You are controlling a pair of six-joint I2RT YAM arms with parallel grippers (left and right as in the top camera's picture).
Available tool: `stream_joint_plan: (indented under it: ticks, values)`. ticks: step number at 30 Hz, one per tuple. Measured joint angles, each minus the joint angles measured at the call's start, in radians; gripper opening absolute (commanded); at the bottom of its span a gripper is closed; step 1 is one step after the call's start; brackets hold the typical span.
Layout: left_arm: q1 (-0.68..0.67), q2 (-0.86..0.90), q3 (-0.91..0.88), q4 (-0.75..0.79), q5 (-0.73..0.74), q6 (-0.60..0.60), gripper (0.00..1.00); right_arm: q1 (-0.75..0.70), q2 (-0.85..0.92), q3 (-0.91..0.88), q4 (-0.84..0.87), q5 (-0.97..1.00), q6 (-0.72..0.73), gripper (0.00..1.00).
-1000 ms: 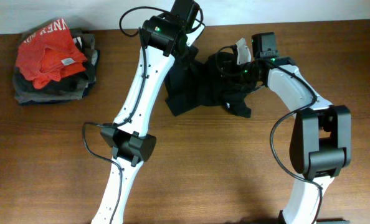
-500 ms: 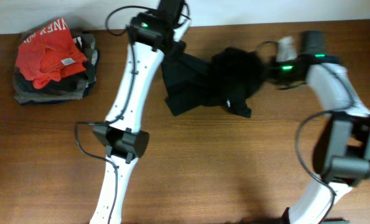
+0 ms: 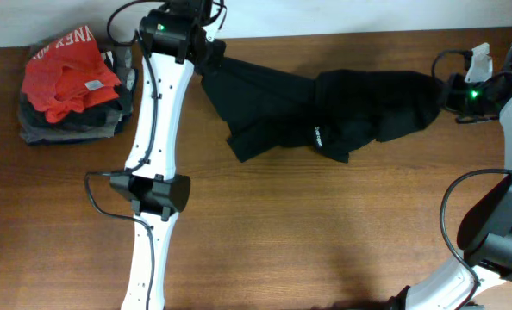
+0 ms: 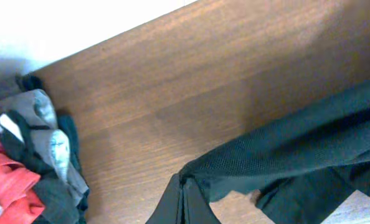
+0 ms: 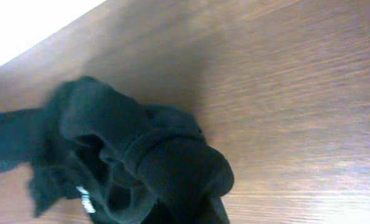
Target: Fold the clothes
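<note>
The black T-shirt is stretched across the back of the table between both grippers, with a small white logo near its middle. My left gripper is shut on its left end. In the left wrist view the shut fingers pinch the black fabric. My right gripper is shut on the right end. In the right wrist view the bunched black fabric hides most of the fingers.
A pile of folded grey and dark garments with a red one on top lies at the back left corner, also in the left wrist view. The table's back edge runs just behind the shirt.
Both grippers have moved apart, left one leftwards and right one rightwards. The crumpled shirt has been pulled out into a long stretched shape.
</note>
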Motion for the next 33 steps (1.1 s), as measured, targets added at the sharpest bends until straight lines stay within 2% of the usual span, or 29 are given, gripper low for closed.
stream_joint_plan:
  ticks: [7,15,16,18,19,20,23,33]
  values:
    - [0.04,0.0,0.061,-0.033,-0.001,0.0,0.01,-0.006,0.0,0.0,-0.011,0.135,-0.056,0.04]
    - [0.076,-0.016,0.061,-0.05,0.001,0.0,0.01,-0.058,0.0,0.0,-0.053,0.2,-0.039,0.05]
    - [0.075,-0.023,0.061,-0.05,0.002,0.0,0.01,-0.065,0.0,0.0,-0.059,0.204,-0.033,0.11]
    - [0.073,-0.036,0.061,-0.05,0.008,0.0,0.01,-0.071,0.0,0.0,-0.063,0.208,-0.028,0.42]
    - [0.072,-0.043,0.061,-0.05,0.011,0.0,0.01,-0.073,0.0,0.0,-0.066,0.215,-0.022,0.53]
    - [0.072,-0.05,0.061,-0.05,0.013,0.0,0.01,-0.074,0.0,0.0,-0.069,0.221,-0.016,0.59]
    - [0.072,-0.058,0.061,-0.052,0.026,0.0,0.01,-0.079,0.0,0.0,-0.083,0.23,-0.003,0.65]
    - [0.029,-0.059,0.061,-0.072,0.045,-0.003,0.01,-0.055,0.0,0.0,-0.145,0.069,0.001,0.65]
